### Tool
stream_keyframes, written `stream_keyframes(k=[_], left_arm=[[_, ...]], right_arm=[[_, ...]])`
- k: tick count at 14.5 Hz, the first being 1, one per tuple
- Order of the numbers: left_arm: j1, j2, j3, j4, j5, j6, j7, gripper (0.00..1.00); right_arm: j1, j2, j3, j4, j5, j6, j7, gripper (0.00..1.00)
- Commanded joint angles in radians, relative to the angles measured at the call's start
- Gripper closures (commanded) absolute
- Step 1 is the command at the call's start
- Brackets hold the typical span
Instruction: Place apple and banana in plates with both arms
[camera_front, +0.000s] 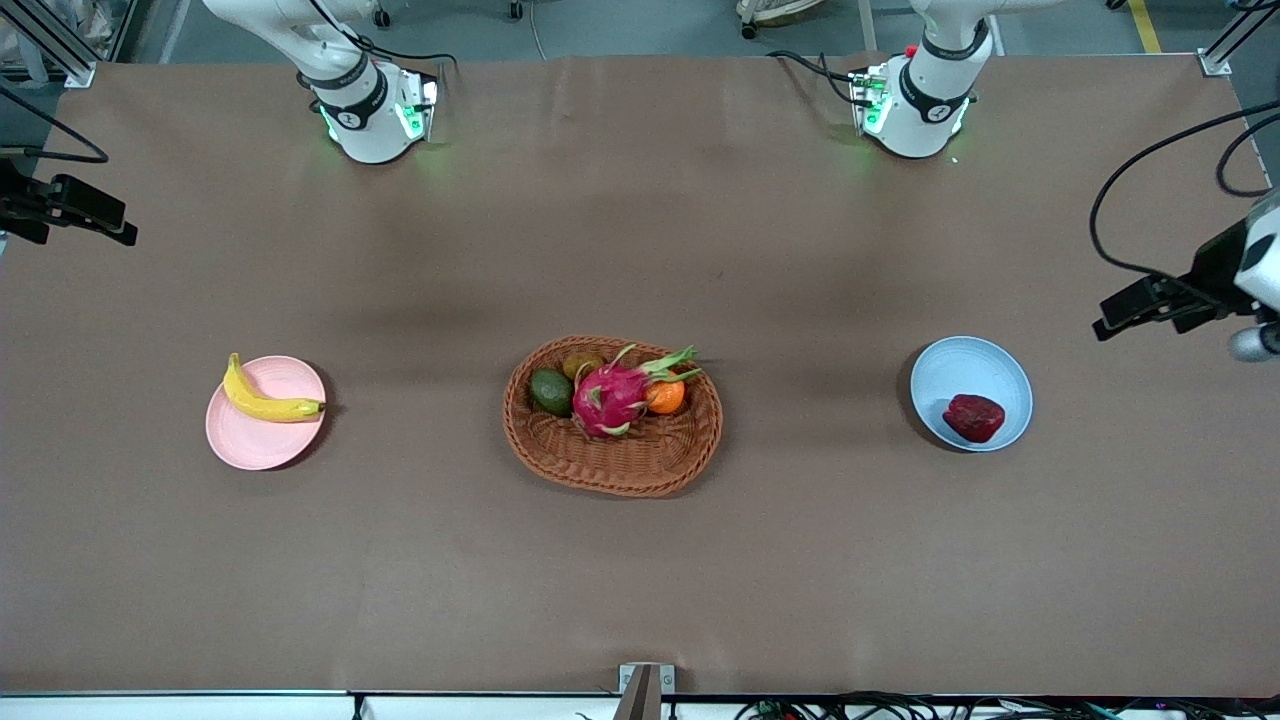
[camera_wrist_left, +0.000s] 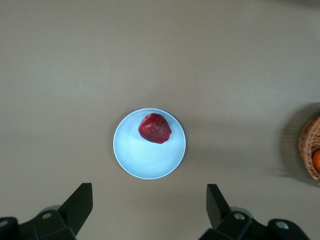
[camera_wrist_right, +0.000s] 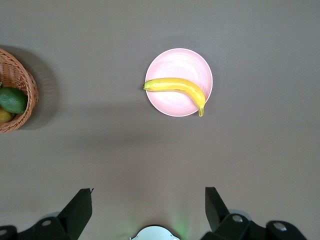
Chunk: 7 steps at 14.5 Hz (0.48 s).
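Banana (camera_front: 262, 397) lengthwise across pink plate (camera_front: 258, 435), tip toward basket (camera_front: 610, 455)

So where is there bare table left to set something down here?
Bare table lies between the pink plate and the basket, and again between the basket and the blue plate. The wide strip nearer the front camera is bare too. The basket is crowded with fruit.
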Motion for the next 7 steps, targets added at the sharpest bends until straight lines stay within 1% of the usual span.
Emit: stream_keyframes(k=[1, 3, 5, 7], left_arm=[[0.003, 0.014, -0.008, 0.094, 0.019, -0.045, 0.026, 0.0], [0.005, -0.002, -0.008, 0.124, 0.02, -0.055, 0.027, 0.0], [0.005, -0.003, -0.005, 0.148, 0.022, -0.097, 0.027, 0.0], [0.005, -0.005, -0.004, 0.149, 0.026, -0.121, 0.071, 0.0]], right_arm=[[-0.026, -0.064, 0.036, -0.055, -0.017, 0.01, 0.003, 0.0], [-0.021, -0.077, 0.035, -0.056, -0.017, 0.008, 0.001, 0.0], [-0.015, -0.084, 0.035, -0.056, -0.017, 0.008, 0.001, 0.0], [-0.007, -0.084, 0.032, -0.056, -0.017, 0.008, 0.003, 0.0]])
